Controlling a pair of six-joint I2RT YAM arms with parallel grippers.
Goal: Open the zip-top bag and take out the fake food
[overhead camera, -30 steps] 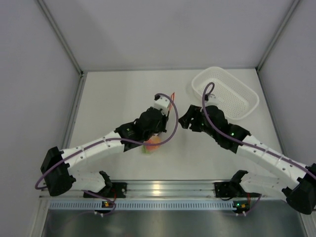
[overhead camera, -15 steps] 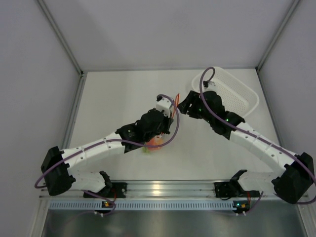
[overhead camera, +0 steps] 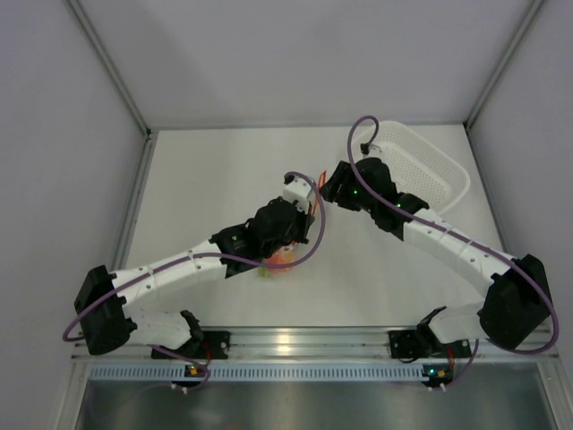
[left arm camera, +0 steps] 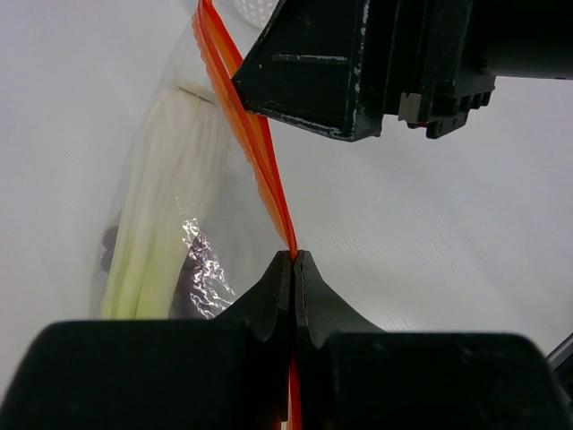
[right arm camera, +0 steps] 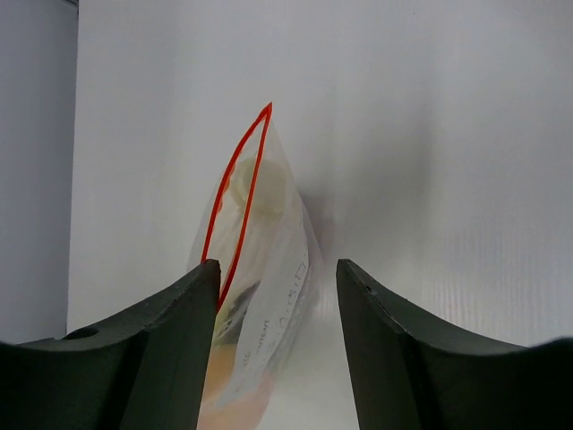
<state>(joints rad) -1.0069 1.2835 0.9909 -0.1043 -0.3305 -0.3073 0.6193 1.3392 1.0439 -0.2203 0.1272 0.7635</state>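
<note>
The zip-top bag is clear, with an orange-red zipper strip. It hangs from my left gripper, which is shut on the strip's edge. Inside I see the green stalk with a white end and the dark grapes. In the top view the orange-pink fruit shows at the bag's low end. My right gripper is open, just right of the strip's top. In the right wrist view the bag sits between its fingers, with the mouth slightly parted beside the left finger.
A white perforated basket stands at the back right, partly under the right arm. Grey walls enclose the white table on three sides. The arms' mounting rail runs along the near edge.
My right gripper has moved left and toward the back, up to the top of the zipper strip. My left gripper has kept its hold, shifting only slightly.
</note>
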